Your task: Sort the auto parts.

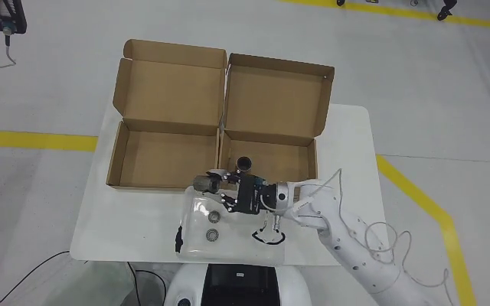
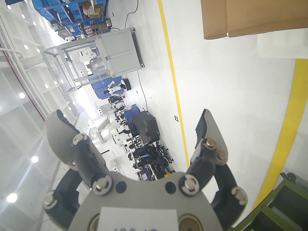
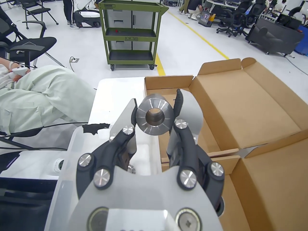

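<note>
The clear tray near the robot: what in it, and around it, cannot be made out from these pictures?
1. Top view: the ring parts in the clear tray are too small to identify; the right gripper covers the tray's far edge.
2. Right wrist view: the gripper and its metal sleeve hide most of the tray's inside.
3. Left wrist view: a cardboard box is cut off by the edge; its contents cannot be told.

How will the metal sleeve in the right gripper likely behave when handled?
The sleeve looks thick-walled and machined, so probably heavy for its size. Its smooth round side may slip in the right gripper and roll if laid sideways.
</note>
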